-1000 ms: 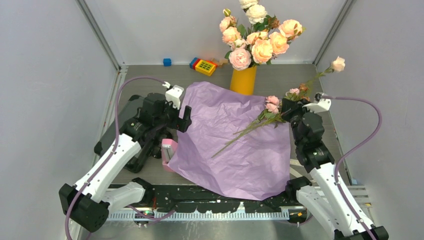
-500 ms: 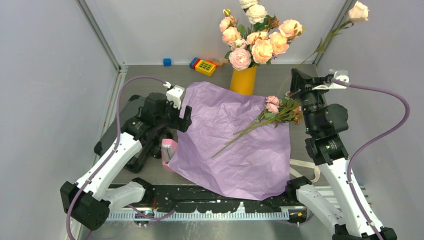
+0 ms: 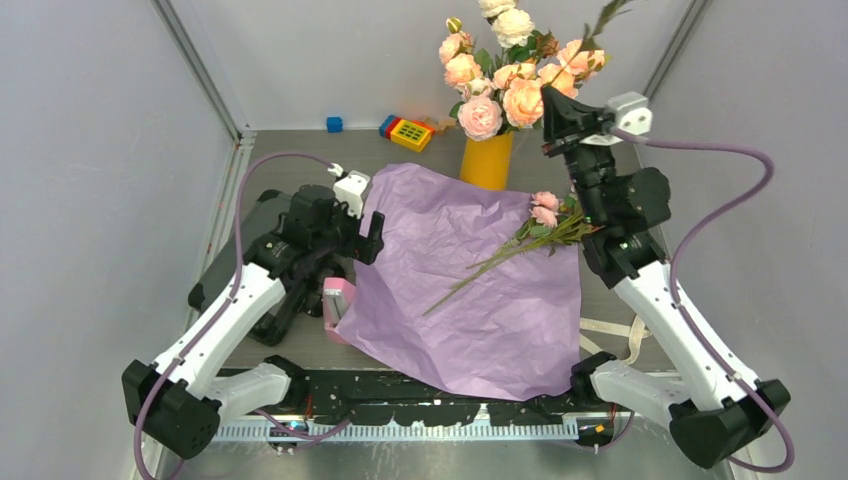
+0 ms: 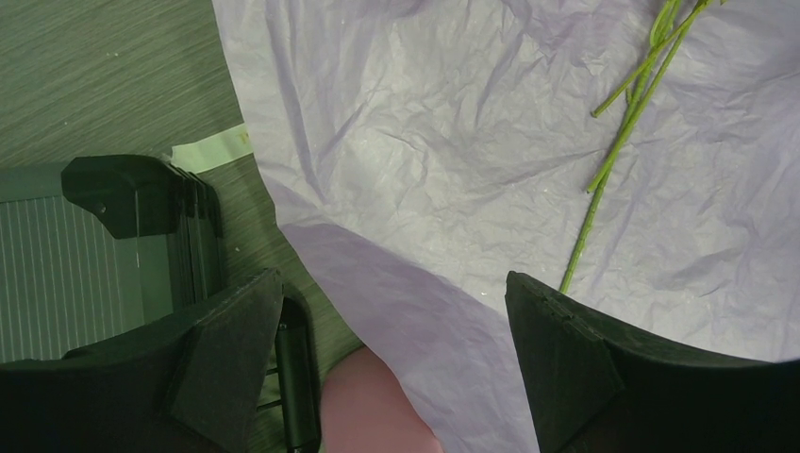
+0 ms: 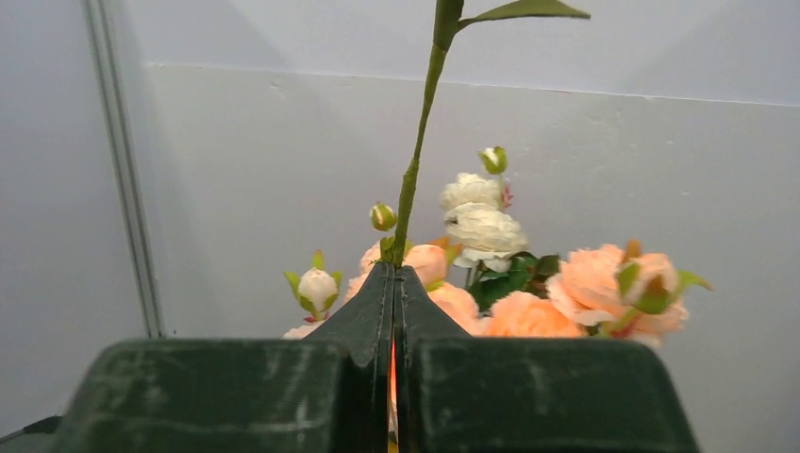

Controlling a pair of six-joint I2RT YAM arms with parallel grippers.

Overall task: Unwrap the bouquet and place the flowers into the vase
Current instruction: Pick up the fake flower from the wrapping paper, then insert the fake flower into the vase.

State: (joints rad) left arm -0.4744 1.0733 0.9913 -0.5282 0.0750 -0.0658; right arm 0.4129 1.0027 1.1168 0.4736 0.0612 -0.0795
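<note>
Right wrist view showed the right gripper pinched tight on a thin green stem, which rose straight up in front of the big pale roses. From above, that arm stood high and bent, its claw just right of those roses over the yellow-orange vase. Other small flowers lay on the far right of the spread purple paper. The left gripper hung wide open, low over the paper's left edge, with its arm folded.

The stem pinched by the right gripper runs off the top edge, its bloom out of view
</note>
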